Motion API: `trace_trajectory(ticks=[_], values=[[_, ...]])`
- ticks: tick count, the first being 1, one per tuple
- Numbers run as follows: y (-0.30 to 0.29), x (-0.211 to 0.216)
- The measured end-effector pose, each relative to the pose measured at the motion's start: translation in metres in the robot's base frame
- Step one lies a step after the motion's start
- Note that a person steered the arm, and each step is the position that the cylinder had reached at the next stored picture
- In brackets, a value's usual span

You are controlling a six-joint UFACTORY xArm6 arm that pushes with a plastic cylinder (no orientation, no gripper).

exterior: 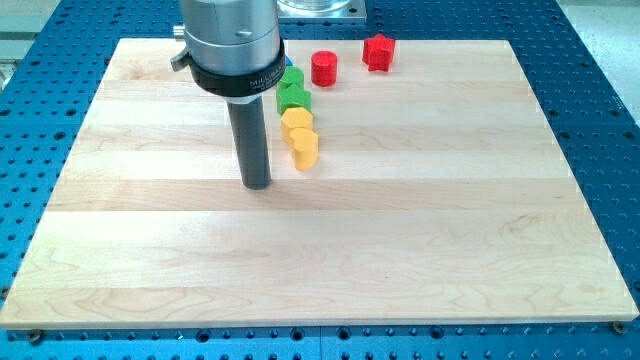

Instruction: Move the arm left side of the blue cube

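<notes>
My tip (pixel 258 186) rests on the wooden board (pixel 420 220), left of centre. The rod rises to the grey arm body at the view's top. A small blue sliver (pixel 289 62) shows at the right edge of the arm body, above the green blocks. It may be the blue cube, but the arm hides most of it. Right of the rod, blocks stand in a column: two green blocks (pixel 293 96) and below them two yellow blocks, the lower one (pixel 304 149) heart-like. The tip is just left of and below the lower yellow block, apart from it.
A red cylinder (pixel 324 68) and a red star-like block (pixel 379 52) stand near the board's top edge, right of the column. The board lies on a blue perforated table (pixel 600 90). A metal base plate (pixel 320 10) is at the view's top.
</notes>
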State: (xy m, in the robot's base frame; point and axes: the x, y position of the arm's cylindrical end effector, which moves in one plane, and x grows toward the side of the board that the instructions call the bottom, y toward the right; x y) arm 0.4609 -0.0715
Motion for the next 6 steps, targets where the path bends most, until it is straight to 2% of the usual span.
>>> trace_trajectory(ticks=[2,3,4,5,6], values=[[-0.001,0.000],[-0.026,-0.028],[-0.074,-0.082],[-0.075,-0.120],[-0.069,-0.125]])
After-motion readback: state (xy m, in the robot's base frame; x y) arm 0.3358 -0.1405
